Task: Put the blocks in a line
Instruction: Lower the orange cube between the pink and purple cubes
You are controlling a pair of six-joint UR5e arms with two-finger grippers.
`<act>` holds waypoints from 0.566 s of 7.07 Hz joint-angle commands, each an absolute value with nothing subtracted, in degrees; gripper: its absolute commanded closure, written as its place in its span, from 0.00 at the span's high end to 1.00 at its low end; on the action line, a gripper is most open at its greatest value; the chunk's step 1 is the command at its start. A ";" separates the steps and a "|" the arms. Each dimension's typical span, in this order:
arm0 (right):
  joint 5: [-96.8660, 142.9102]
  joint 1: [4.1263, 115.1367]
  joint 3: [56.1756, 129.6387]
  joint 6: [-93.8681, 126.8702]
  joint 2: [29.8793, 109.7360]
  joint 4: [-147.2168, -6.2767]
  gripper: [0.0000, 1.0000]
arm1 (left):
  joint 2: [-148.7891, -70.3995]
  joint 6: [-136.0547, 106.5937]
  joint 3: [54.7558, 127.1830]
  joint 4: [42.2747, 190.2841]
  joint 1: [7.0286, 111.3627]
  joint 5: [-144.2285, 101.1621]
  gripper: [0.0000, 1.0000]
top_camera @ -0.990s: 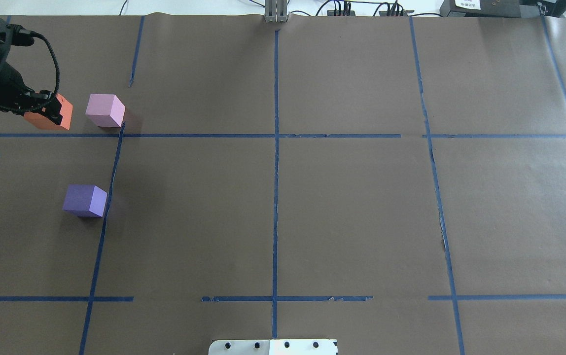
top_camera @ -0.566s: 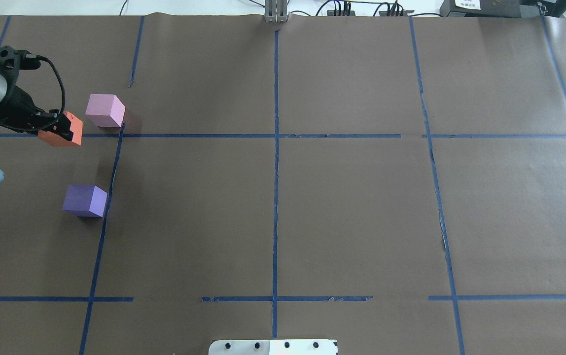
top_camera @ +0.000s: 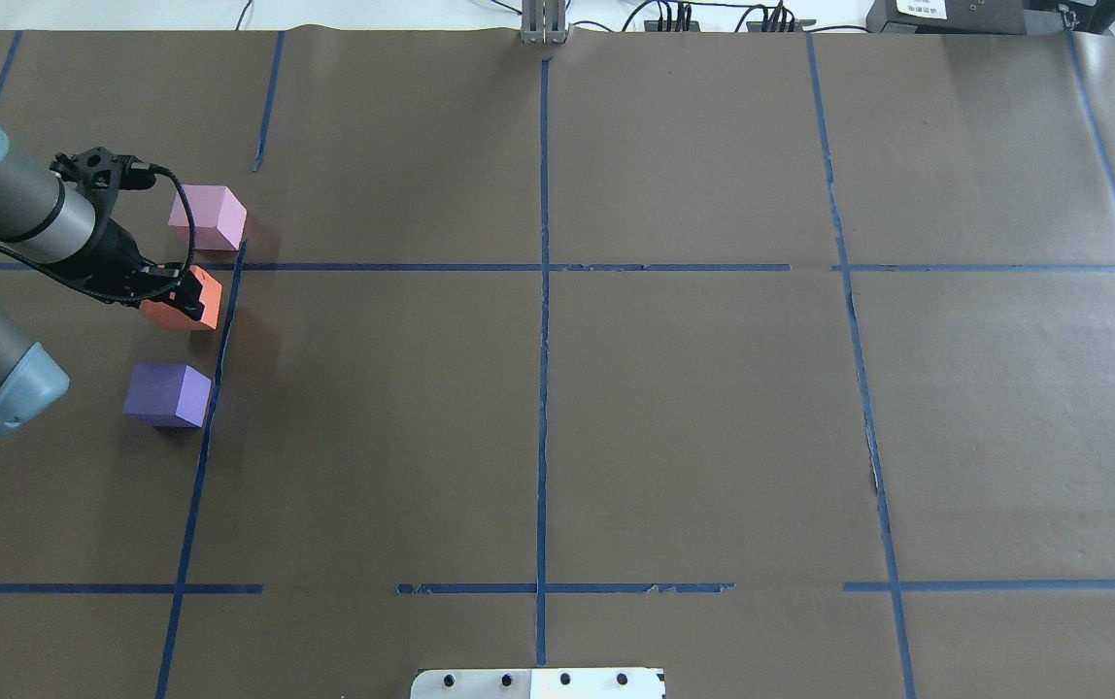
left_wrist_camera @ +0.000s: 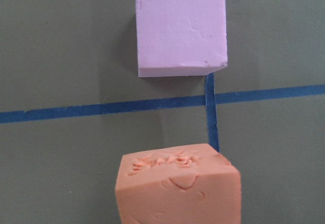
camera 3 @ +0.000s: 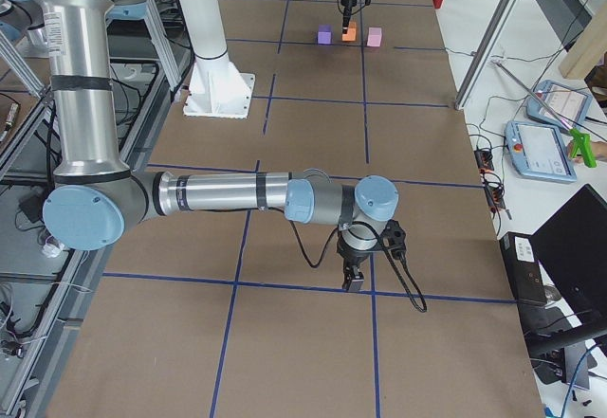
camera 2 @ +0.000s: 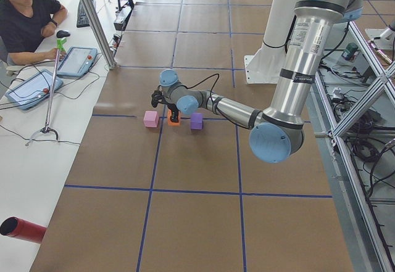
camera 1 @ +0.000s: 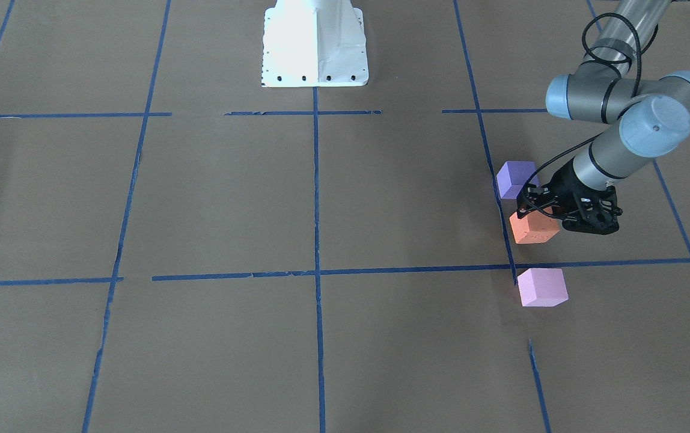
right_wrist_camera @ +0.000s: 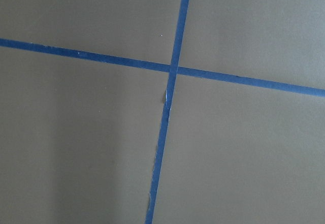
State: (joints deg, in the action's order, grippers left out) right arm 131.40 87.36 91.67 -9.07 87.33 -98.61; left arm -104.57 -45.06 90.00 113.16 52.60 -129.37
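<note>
Orange block (top_camera: pixel 206 299) sits half hidden in the left gripper's (top_camera: pixel 177 294) pinch, pink block (top_camera: pixel 208 216) at 12 o'clock, purple block (top_camera: pixel 167 393) at 6; the right gripper's grip is too small to make out.

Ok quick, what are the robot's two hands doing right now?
Left gripper: closed, holding the orange block.
Right gripper: cannot tell if it is open or closed.

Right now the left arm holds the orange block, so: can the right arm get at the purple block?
Probably not: the right claw hangs near the opposite end of the table, far from the purple block.
</note>
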 commanded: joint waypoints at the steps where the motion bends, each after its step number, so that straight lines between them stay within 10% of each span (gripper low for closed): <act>1: 131.40 87.36 91.67 -9.14 87.28 -98.61 1.00 | -105.21 -44.83 88.34 113.38 52.29 -129.29 0.02; 3: 131.40 87.36 91.67 -9.14 87.28 -98.61 1.00 | -105.12 -44.30 86.75 116.45 51.68 -129.20 0.24; 4: 131.40 87.36 91.67 -9.14 87.28 -98.61 1.00 | -105.12 -44.21 86.75 116.54 51.59 -129.11 0.55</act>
